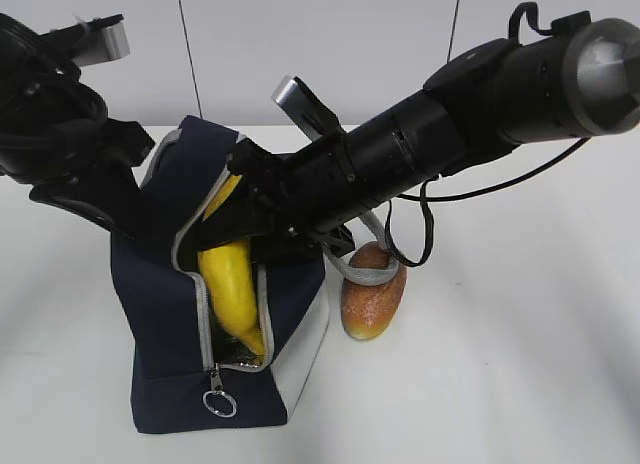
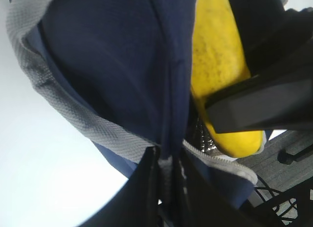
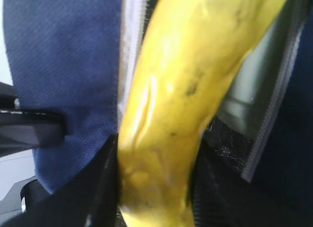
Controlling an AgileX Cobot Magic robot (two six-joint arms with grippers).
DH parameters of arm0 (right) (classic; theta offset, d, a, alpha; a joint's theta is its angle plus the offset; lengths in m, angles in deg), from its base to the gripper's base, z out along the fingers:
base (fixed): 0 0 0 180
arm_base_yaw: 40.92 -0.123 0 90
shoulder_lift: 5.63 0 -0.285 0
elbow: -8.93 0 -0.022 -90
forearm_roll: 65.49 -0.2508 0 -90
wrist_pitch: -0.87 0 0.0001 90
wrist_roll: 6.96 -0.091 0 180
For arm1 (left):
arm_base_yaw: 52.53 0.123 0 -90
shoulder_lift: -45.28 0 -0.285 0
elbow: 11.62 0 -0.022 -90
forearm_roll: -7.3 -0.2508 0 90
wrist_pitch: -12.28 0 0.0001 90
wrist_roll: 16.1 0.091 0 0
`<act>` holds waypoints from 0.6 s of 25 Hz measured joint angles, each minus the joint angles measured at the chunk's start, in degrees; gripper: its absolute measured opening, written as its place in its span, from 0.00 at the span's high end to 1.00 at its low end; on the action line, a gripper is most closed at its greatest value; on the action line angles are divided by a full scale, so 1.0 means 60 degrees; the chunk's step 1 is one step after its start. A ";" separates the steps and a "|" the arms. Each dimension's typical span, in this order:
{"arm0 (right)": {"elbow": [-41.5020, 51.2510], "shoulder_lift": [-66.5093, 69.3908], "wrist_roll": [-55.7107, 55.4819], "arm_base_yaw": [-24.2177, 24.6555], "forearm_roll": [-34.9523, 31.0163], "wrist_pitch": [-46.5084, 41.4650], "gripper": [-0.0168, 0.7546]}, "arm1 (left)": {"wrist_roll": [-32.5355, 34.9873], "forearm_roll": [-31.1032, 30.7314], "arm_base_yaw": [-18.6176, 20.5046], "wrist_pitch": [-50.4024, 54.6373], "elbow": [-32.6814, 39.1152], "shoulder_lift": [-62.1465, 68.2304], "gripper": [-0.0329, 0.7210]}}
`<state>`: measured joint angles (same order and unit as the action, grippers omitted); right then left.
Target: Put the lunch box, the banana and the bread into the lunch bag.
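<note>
Navy fabric of the lunch bag (image 1: 165, 314) stands on the white table (image 1: 500, 364), zipper open. The right gripper (image 1: 235, 209) clamps the banana (image 1: 232, 284), which sits half inside the opening. The left gripper (image 2: 166, 188) pinches the bag's edge, holding it apart. Just beside the bag, the bread (image 1: 372, 292) leans under a grey handle (image 1: 365, 269).

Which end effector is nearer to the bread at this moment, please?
Right. The right end effector holds the banana at the bag mouth beside the bread; the left end effector grips the bag's far side.
</note>
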<state>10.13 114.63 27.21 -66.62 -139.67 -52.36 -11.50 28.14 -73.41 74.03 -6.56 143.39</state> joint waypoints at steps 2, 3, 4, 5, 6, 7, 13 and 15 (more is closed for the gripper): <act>-0.0031 0.0000 -0.0041 0.0000 0.0075 0.0000 0.58 | 0.0000 0.0000 0.0000 -0.0015 0.0000 0.0000 0.92; -0.0020 0.0000 -0.0065 0.0000 0.0147 0.0000 0.55 | 0.0000 0.0000 0.0000 -0.0015 0.0000 0.0000 0.92; -0.0020 0.0000 -0.0111 0.0000 0.0240 0.0000 0.52 | 0.0000 0.0000 0.0000 -0.0015 0.0000 0.0000 0.92; -0.0020 0.0000 -0.0157 0.0000 0.0380 0.0000 0.46 | 0.0000 0.0000 0.0000 -0.0015 0.0000 0.0000 0.92; -0.0020 0.0000 -0.0181 0.0000 0.0562 -0.0016 0.38 | 0.0000 0.0000 0.0000 -0.0015 0.0000 0.0000 0.92; -0.0020 0.0000 -0.0216 0.0000 0.0720 -0.0016 0.30 | 0.0000 0.0000 0.0000 -0.0015 0.0000 0.0000 0.92; -0.0584 0.0000 -0.0934 0.0000 0.2035 -0.0350 0.11 | 0.0000 -0.0022 0.0000 -0.0015 0.0000 0.0000 0.92; -0.1013 0.0000 -0.1374 -0.0017 0.2728 -0.0615 0.11 | 0.0000 -0.0022 0.0000 -0.0015 0.0000 0.0000 0.92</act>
<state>4.05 114.63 18.97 -66.72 -123.30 -56.05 -11.50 28.01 -73.41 73.94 -6.56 143.39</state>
